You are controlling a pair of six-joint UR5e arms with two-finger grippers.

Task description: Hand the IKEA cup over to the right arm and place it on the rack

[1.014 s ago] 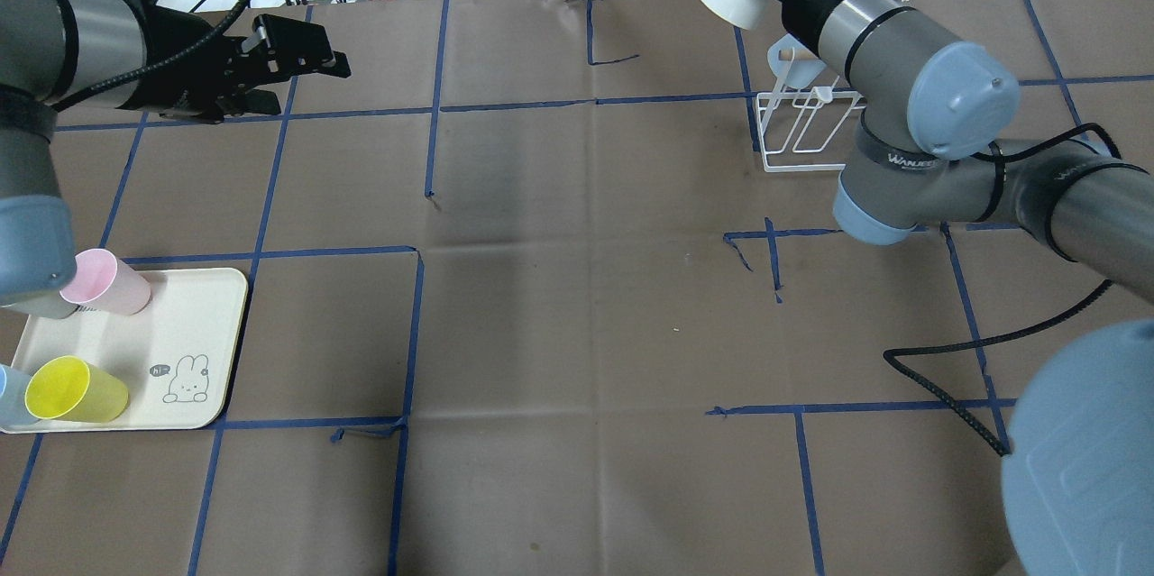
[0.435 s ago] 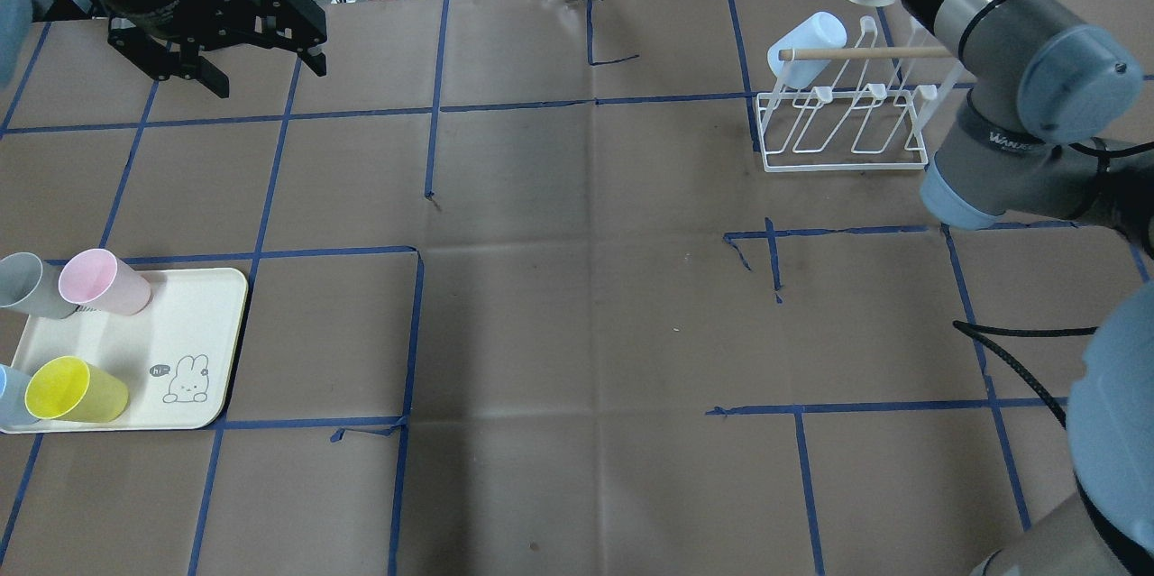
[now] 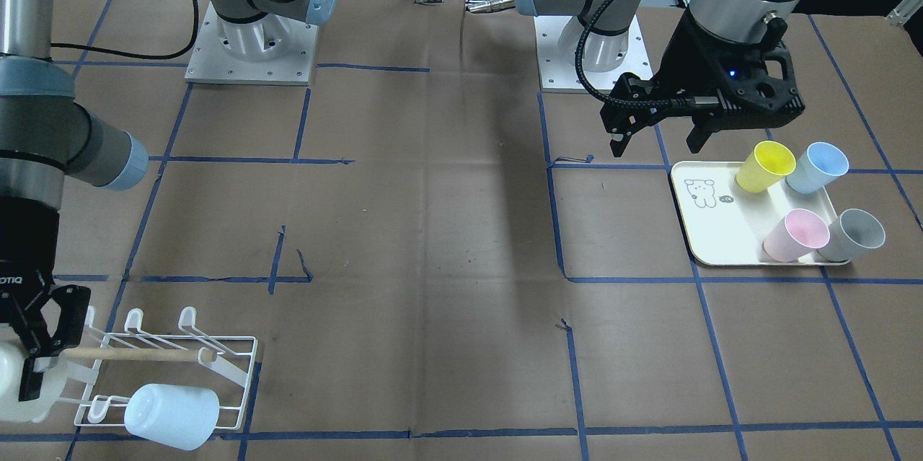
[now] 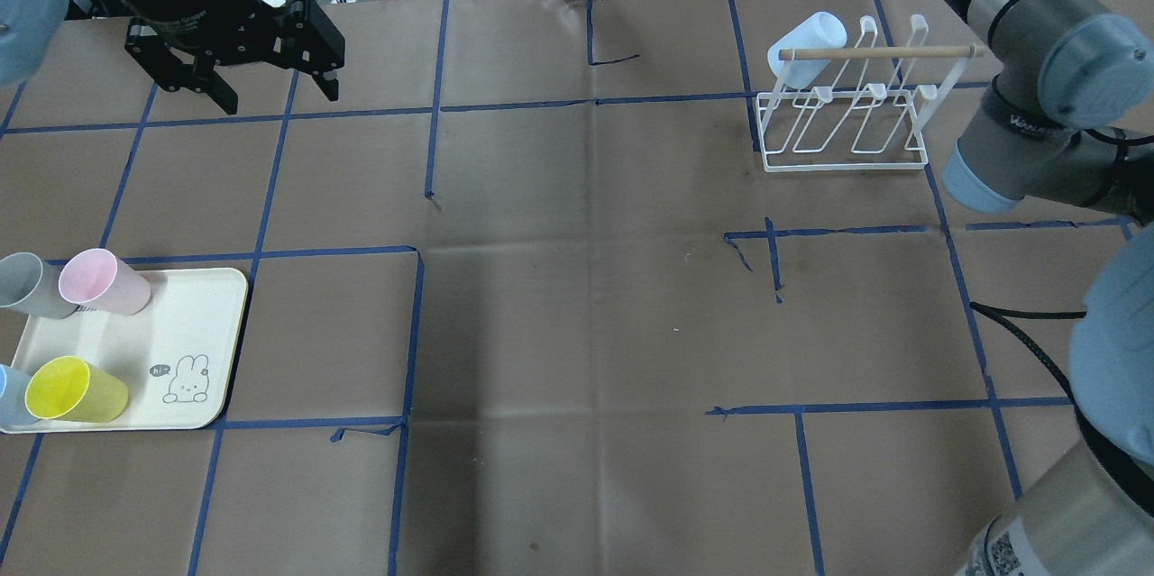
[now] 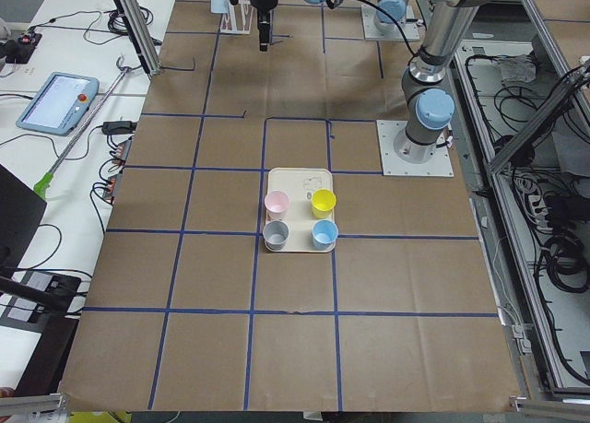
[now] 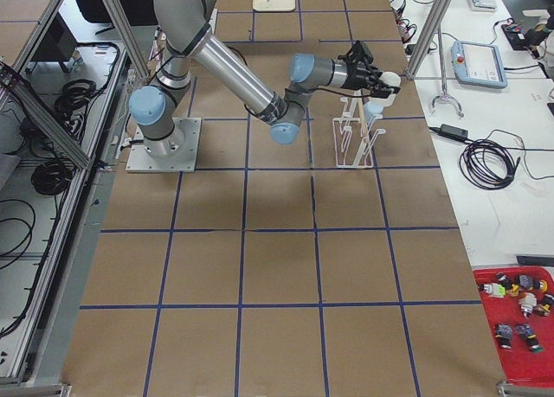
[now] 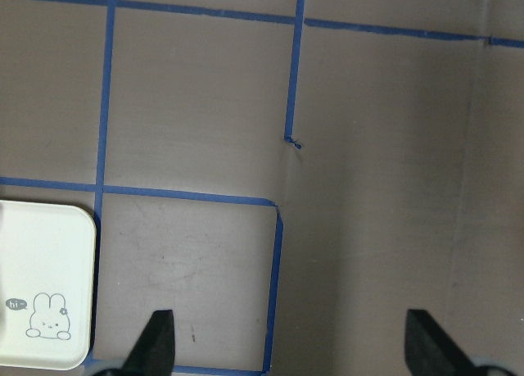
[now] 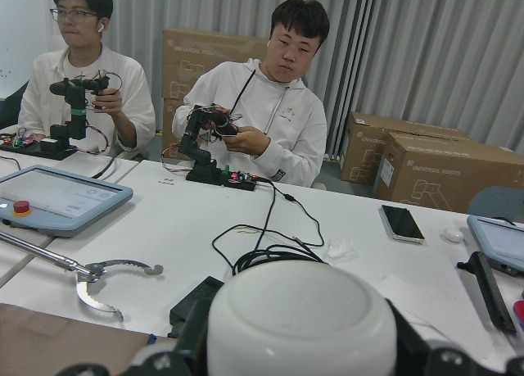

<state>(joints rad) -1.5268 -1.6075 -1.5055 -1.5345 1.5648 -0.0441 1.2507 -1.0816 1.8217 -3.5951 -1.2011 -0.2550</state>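
Front view: the right hand (image 3: 29, 374) grips a white cup (image 3: 9, 392) just beside the end of the wire rack (image 3: 241, 374). A pale blue cup (image 3: 171, 415) sits tilted over a corner prong, and the left hand (image 3: 660, 138) hangs open above the bench (image 3: 433, 230). Overhead: the left hand is at the bench's far left, well apart from the tray (image 4: 212, 288) of four cups. Left wrist: both fingertips (image 7: 155, 343) stand wide apart over the bench. Right wrist: the white cup's round base fills the gap between the fingers, with two people seated beyond.
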